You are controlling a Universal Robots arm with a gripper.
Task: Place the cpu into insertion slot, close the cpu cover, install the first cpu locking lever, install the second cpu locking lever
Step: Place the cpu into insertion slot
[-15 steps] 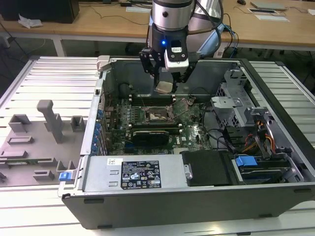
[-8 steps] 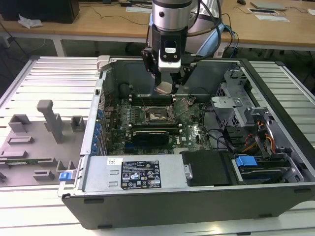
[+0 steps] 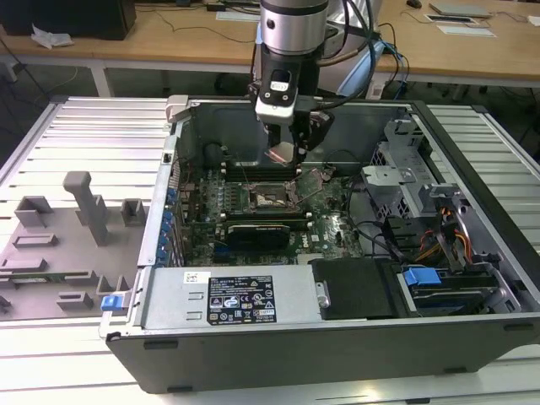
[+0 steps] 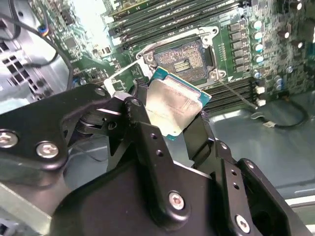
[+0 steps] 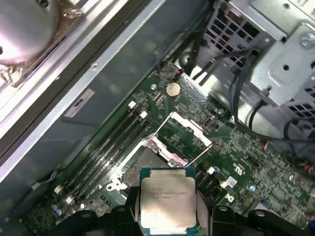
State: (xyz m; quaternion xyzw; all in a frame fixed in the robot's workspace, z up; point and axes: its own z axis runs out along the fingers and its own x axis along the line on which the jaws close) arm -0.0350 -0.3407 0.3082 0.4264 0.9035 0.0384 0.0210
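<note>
step: cpu placement | gripper (image 4: 170,123): clamped on cpu (image 4: 173,103) edges, chip tilted, hovering clear above insertion slot (image 4: 180,60), mid-motherboard (image 3: 337,228) | cpu cover (image 5: 189,132): raised open | judgement: level chip, match corners, descend straight, avoid sliding across pins

We see open air straight down from the gripper (image 3: 285,153) to the insertion slot (image 3: 272,197); the cpu (image 4: 173,104) clamped between its fingers (image 4: 145,129) hangs over that gap; the cpu cover (image 5: 189,127) stands raised at one side of the slot, a thin locking lever (image 5: 201,154) sticking up beside it; memory sticks (image 5: 110,145) line the other side; the case wall (image 3: 224,126) sits close behind the arm; a drive cage (image 3: 405,160) and loose cables (image 3: 371,232) crowd the exterior view's right.
</note>
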